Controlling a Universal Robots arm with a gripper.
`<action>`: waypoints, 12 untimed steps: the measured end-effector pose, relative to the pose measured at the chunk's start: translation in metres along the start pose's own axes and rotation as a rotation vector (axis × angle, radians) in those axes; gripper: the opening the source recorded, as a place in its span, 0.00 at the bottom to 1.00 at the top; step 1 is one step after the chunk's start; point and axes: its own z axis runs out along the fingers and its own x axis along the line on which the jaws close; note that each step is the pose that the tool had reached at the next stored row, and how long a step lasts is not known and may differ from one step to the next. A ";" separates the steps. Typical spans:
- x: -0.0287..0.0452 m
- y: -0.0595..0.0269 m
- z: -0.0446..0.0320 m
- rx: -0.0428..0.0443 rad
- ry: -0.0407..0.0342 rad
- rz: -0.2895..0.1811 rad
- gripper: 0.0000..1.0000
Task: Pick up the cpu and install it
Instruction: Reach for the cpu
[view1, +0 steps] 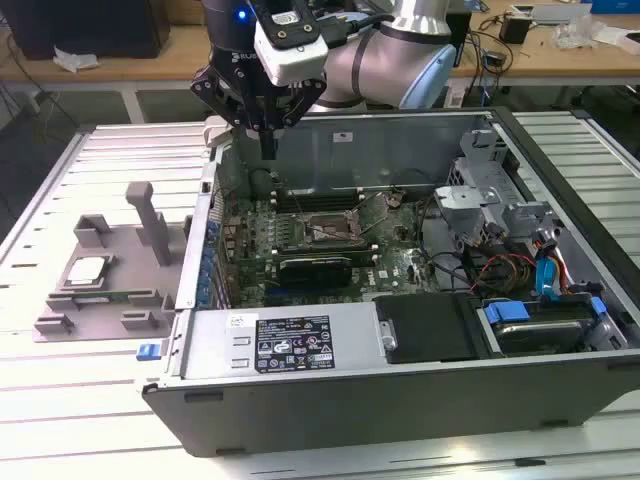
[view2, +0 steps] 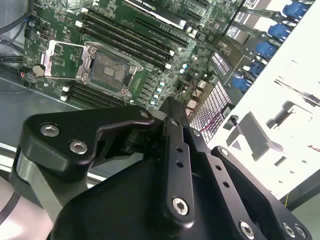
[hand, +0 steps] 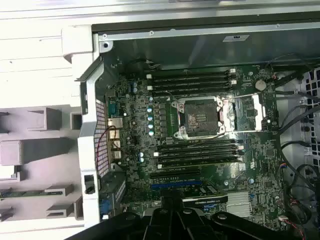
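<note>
Pincer (view1: 268, 150) hovering above computer case (view1: 450, 390), fingers pressing together, gripping nothing. Socket (hand: 200, 117) lying open on motherboard (hand: 145, 150) below. Cpu (view1: 88, 270) sitting on grey fixture (view1: 140, 300) on counter (view1: 60, 400), outside case, toward exterior view's left, well apart from pincer.

Robotics lab, open PC case (view1: 330, 400) on slatted metal table (view1: 60, 400), wood bench (view1: 560, 60) w/ cables (view1: 483, 40) behind
</note>
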 end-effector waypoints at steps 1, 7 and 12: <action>0.0000 0.0000 0.0000 0.0000 0.0000 0.000 0.11; 0.0020 -0.0002 -0.0001 0.0000 0.0000 0.000 0.11; 0.0073 -0.0005 -0.0002 -0.0001 -0.0001 0.000 0.11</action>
